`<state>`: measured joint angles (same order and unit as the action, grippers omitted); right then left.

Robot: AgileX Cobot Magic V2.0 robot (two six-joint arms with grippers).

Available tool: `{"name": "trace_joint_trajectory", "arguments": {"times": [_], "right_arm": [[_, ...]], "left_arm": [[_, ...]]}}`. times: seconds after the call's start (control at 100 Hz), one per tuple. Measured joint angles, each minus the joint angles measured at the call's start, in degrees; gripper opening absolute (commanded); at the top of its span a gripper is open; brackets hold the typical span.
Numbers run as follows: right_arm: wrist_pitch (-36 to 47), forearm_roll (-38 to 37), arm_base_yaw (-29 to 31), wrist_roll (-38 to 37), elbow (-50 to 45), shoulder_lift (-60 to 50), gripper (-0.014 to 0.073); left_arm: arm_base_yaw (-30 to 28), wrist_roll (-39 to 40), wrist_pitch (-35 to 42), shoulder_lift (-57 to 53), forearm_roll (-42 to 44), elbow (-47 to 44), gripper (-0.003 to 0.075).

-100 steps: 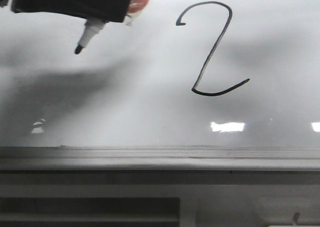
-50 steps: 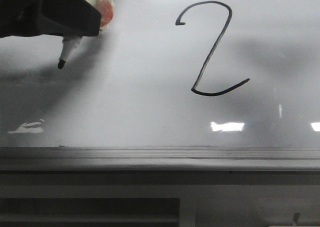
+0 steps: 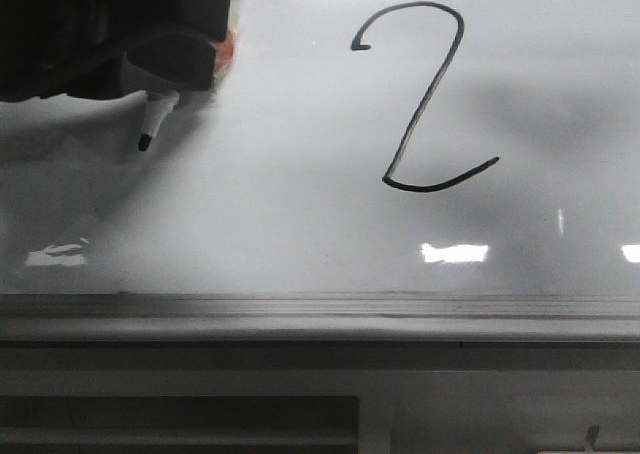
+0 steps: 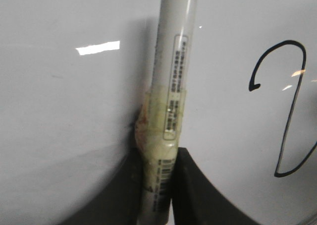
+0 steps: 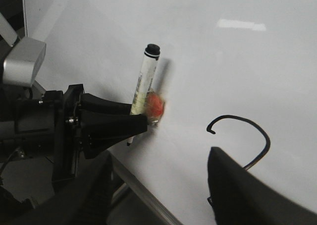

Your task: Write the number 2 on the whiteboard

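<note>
The number 2 [image 3: 425, 96] is complete on the whiteboard [image 3: 300, 224]: a hooked top, a long diagonal and a curved base, all in a thin black line. In the front view it stands at about 1 o'clock from the middle of the board, under a bright light reflection.

The left claw [image 3: 165, 59] is at 10 o'clock in the same view, well apart from the digit. It is closed around a marker [image 4: 171, 86], whose white barrel carries a label and a wrap of yellowish tape. The dark tip [image 3: 143, 143] points down toward the board; I cannot tell if it touches the surface or hangs just over it.

The right claw [image 5: 158, 185] holds nothing, and its two dark fingers [image 5: 237, 185] stand wide apart.

In my judgement the writing step is done, because no stroke is missing. The next move should only take the marker clear of the board without leaving a stray line.
</note>
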<state>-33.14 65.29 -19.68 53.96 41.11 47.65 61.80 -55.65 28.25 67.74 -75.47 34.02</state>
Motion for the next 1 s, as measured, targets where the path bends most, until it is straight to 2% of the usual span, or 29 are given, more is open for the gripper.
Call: {"name": "trace_joint_trajectory", "arguments": {"times": [0.36, 0.44, 0.51, 0.68, 0.75, 0.89, 1.0], "right_arm": [[-1.6, 0.2, 0.0, 0.0, 0.0, 0.0, 0.0372], [-1.6, 0.3, 0.0, 0.0, 0.0, 0.0, 0.0372], [-1.6, 0.3, 0.0, 0.0, 0.0, 0.0, 0.0372], [-1.6, 0.3, 0.0, 0.0, 0.0, 0.0, 0.0372], [-1.6, 0.3, 0.0, 0.0, 0.0, 0.0, 0.0372], [-1.6, 0.3, 0.0, 0.0, 0.0, -0.3, 0.0363], [-0.5, 0.1, 0.0, 0.0, 0.0, -1.5, 0.029]], "left_arm": [[0.1, 0.0, 1.3, 1.5, 1.1, 0.3, -0.0018], [0.1, 0.0, 1.4, 1.5, 1.1, 0.3, 0.0001], [0.1, 0.0, 1.4, 1.5, 1.1, 0.3, 0.0074], [0.1, 0.0, 0.6, 1.9, 0.7, 0.3, 0.0391], [0.1, 0.0, -0.4, 1.9, 0.7, 0.3, 0.0477], [0.2, 0.0, -1.6, 0.6, 0.7, 0.4, 0.0503], [0.2, -1.0, -1.6, -1.9, 0.4, 0.4, 0.0502]]}}
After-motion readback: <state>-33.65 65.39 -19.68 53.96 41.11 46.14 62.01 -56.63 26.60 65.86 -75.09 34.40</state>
